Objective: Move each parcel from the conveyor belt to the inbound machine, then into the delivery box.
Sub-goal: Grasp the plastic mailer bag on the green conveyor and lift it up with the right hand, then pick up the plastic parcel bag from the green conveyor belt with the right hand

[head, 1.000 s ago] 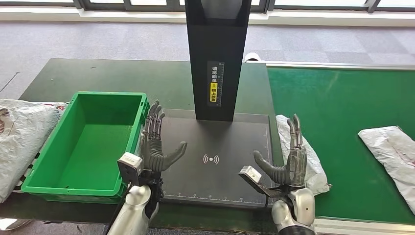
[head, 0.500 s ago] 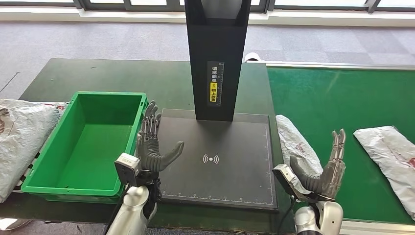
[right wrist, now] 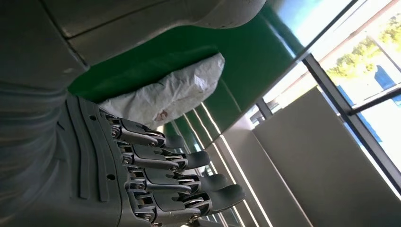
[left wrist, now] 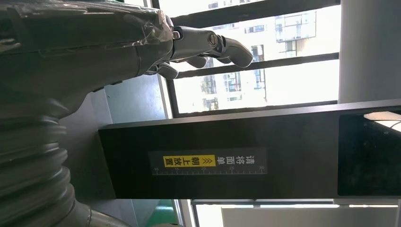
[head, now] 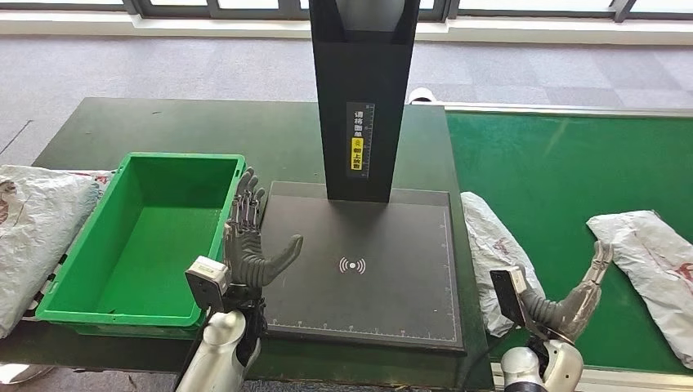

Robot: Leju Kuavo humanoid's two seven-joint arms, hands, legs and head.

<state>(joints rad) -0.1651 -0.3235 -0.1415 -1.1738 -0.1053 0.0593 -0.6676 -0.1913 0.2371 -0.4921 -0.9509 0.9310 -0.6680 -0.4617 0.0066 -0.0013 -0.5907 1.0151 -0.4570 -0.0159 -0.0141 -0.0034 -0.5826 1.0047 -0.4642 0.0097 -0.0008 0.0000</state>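
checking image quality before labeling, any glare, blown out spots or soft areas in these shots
Head view: even daylight, sharp throughout, with soft sheen on the parcel by the scanner plate. Left wrist view: windows behind the left hand are blown out white, and the near arm cover is dark and soft. Right wrist view: bright sky at the window, the right hand in shade, the parcel slightly soft.

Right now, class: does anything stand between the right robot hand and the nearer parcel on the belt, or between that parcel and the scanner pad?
Nothing visible does. The right robot hand is open over the belt, just right of the nearer parcel. That parcel lies against the scanner pad, whose surface is bare.
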